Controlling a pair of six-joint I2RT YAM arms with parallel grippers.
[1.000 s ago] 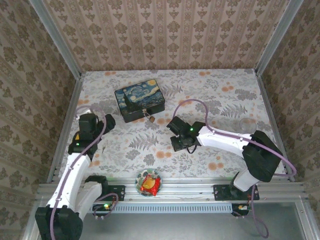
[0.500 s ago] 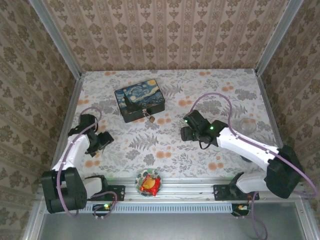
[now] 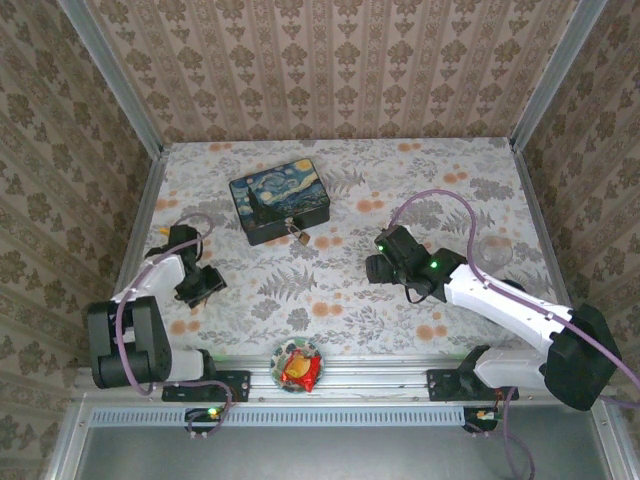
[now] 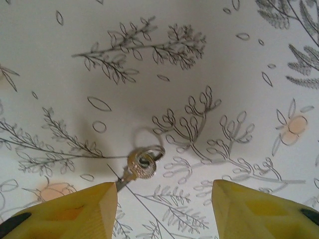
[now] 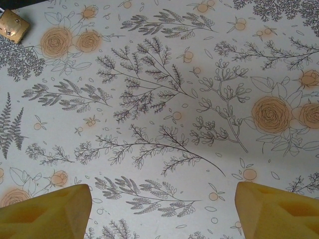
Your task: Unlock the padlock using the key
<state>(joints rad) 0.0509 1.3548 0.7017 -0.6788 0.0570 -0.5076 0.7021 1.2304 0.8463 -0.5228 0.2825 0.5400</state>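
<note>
A tin box [image 3: 275,201] painted with a swirling blue night sky sits on a flower-printed tabletop [image 3: 420,180]. The padlock [image 3: 301,237] sits against the middle of the tin's near side. It is a tiny brass-coloured block, far smaller than the tin. In my right wrist view it shows as a shiny brass body with rounded corners [image 5: 12,26]; its shackle is too small to make out. My left claw [image 3: 200,285] is to the near left of the tin, half spread and gripping nothing. A small silvery key [image 4: 142,164] on a ring lies flat between its yellow fingers [image 4: 75,209]. My right claw [image 3: 378,268] hangs to the near right of the tin, wide and empty.
</note>
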